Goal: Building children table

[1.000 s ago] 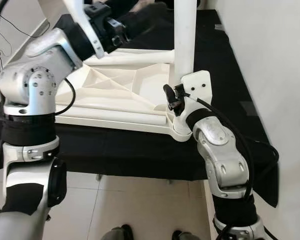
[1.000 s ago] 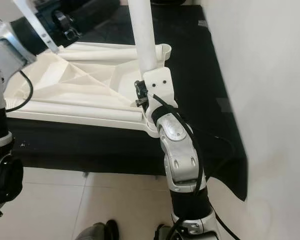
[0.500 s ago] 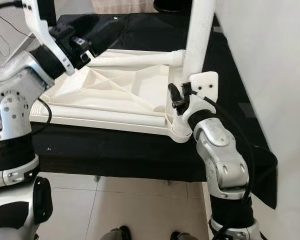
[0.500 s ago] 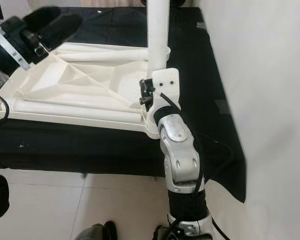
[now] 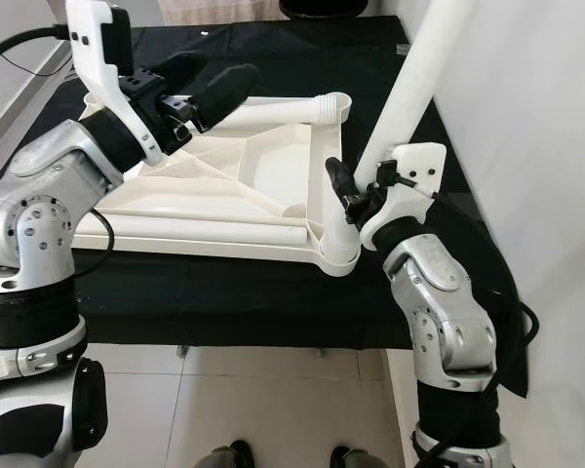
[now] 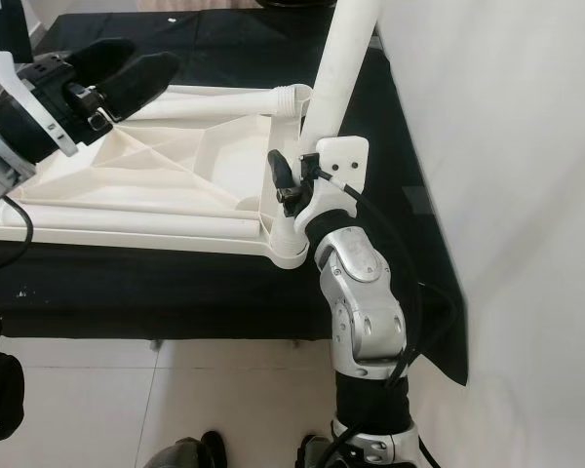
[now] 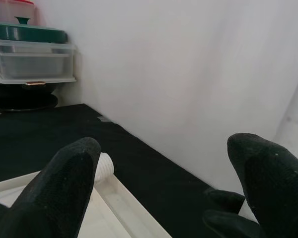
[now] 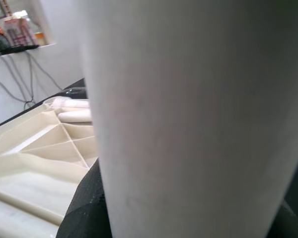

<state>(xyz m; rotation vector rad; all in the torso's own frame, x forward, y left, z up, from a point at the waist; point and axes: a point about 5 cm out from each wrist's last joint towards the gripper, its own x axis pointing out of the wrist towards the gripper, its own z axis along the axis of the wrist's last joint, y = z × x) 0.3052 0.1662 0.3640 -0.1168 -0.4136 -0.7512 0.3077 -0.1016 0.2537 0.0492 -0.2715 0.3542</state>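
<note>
One white leg (image 5: pixel 424 83), pinched in the right gripper (image 5: pixel 356 195), is held tilted over the near corner socket (image 5: pixel 339 255) of the upturned tabletop (image 5: pixel 244 180) — the left gripper (image 5: pixel 210 88) is spread — so straightening and pressing down are called for next.

A black cloth (image 5: pixel 273 302) covers the work surface and hangs over its front edge, beside a plain white wall (image 5: pixel 536 146). Pale glossy floor tiles (image 5: pixel 273 400) lie below. At the far end a clear plastic storage box (image 7: pixel 32 62) with a dark green lid (image 7: pixel 27 33) sits stacked on a black round dish (image 7: pixel 20 99)
</note>
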